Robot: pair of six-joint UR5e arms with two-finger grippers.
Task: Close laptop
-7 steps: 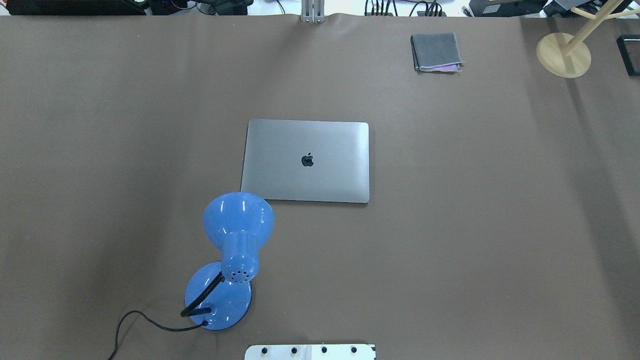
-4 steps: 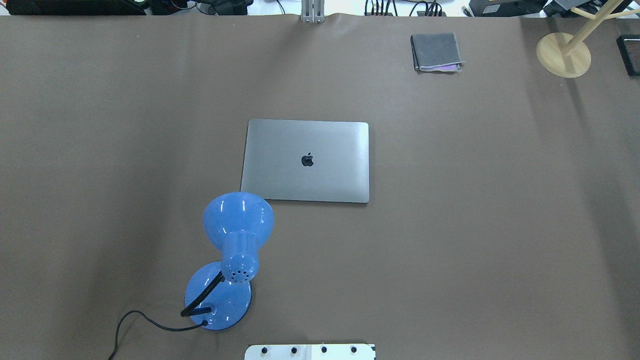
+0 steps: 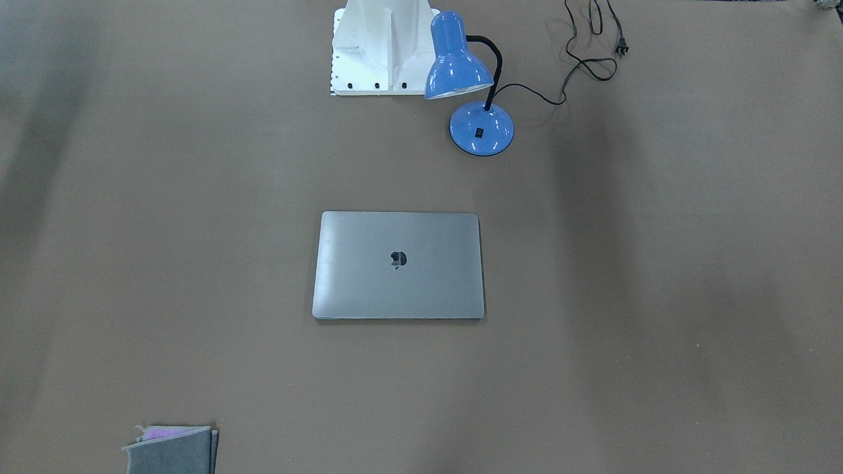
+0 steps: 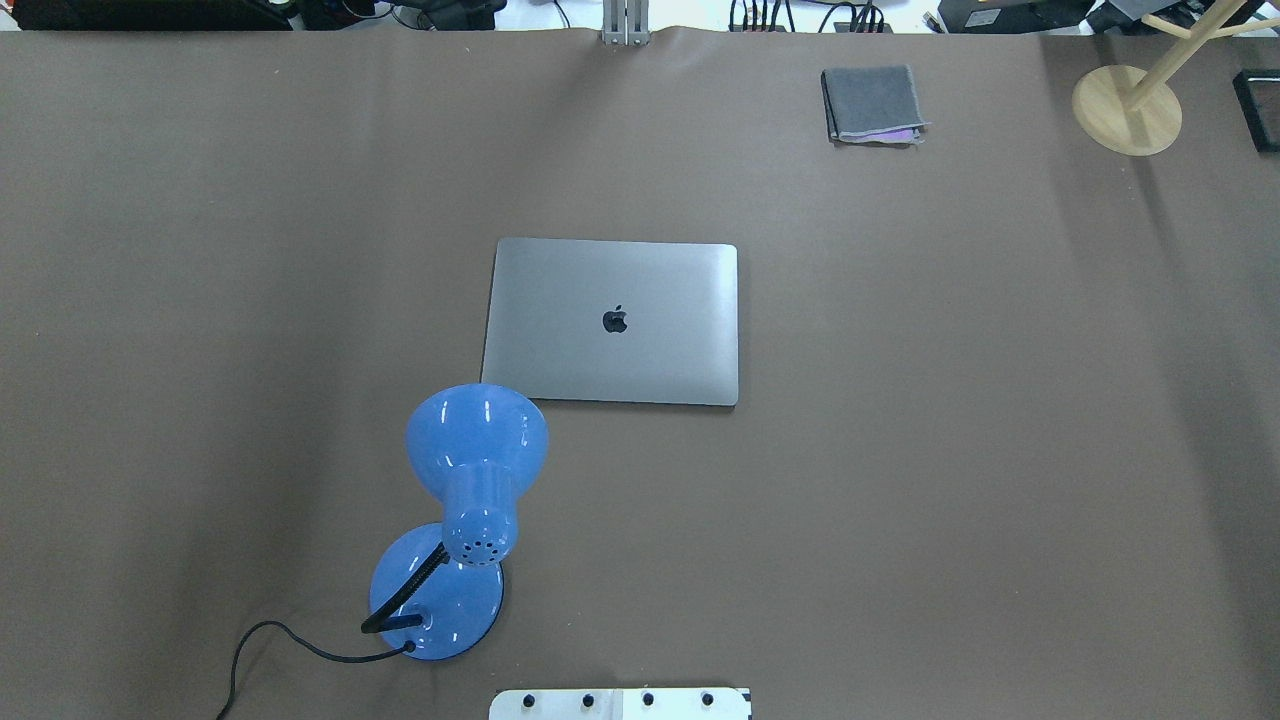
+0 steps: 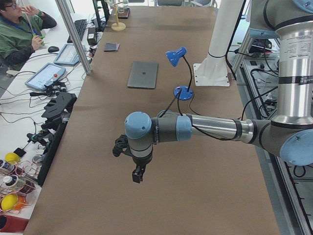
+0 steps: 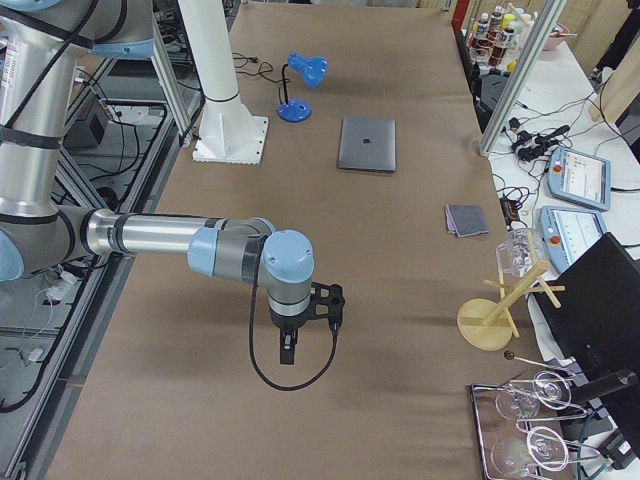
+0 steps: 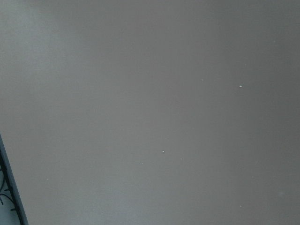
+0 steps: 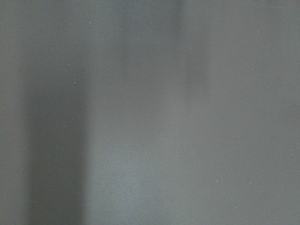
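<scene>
The laptop [image 4: 612, 322] lies shut flat at the centre of the overhead frame, long axis running left to right, so the closing looks done. In the side views the left pincer [image 5: 138, 175] and right pincer [image 6: 286, 352] hang low in frame, well apart from it (neither plainly nearer). I cannot tell their spread.

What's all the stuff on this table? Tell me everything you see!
laptop: one, grey, closed flat, middle of the table
lamp: one, blue, near the robot, on its left
folded cloth: one, grey, far side, toward the robot's right
wooden stand: one, pale wood, far right corner
table: one, brown cover
person: one, green top, beside the table
left gripper: one, black, above bare table; open or shut unclear
right gripper: one, black, above bare table; open or shut unclear
</scene>
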